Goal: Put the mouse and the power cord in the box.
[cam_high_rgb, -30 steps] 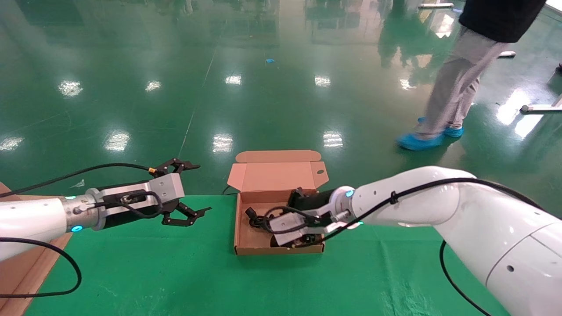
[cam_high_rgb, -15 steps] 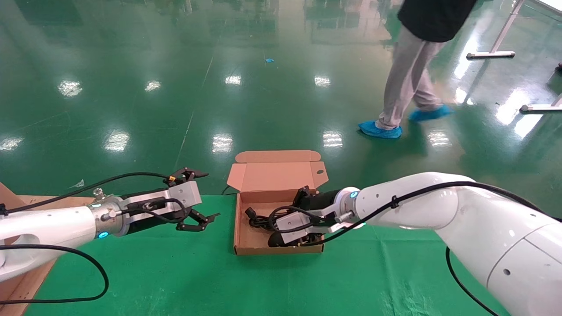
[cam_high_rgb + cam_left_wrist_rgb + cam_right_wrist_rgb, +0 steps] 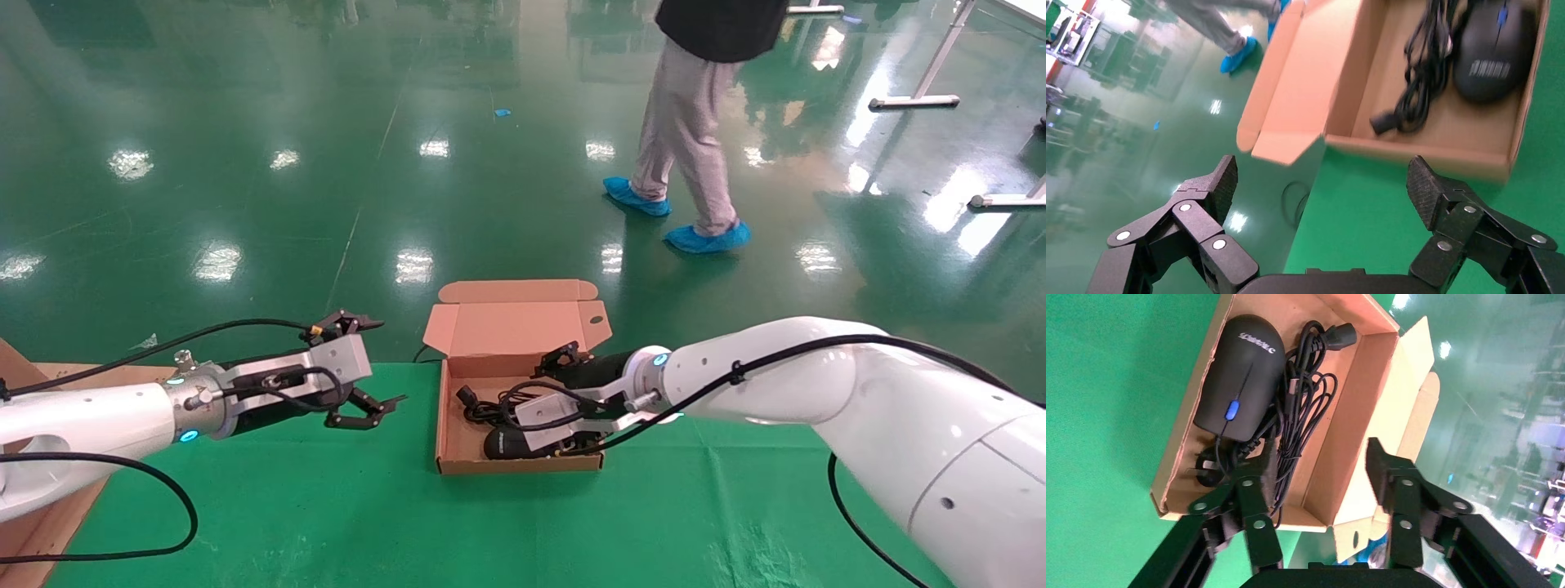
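Right gripper (image 3: 562, 398): it is hovering above the right half of the box (image 3: 445, 425); its jaws are standing apart and are gripping nothing. This reads as a release posture over the load.
Left gripper (image 3: 357, 371): it is hanging over the green mat (image 3: 327, 506), well to the left of the box; its fingers are spread wide and are carrying nothing. It is standing clear, so it is not blocking access to the box.
Mouse (image 3: 1240, 376): it is lying flat inside the box, against the near wall, with its blue mark facing up.
Power cord (image 3: 1303, 416): it is resting in the box as a loose bundle beside the mouse and touching it; one plug is pointing toward the hinged side.
Lid (image 3: 516, 325): it is standing open behind the box, so the interior is remaining accessible.
Task status: both items are appearing to be inside the box.
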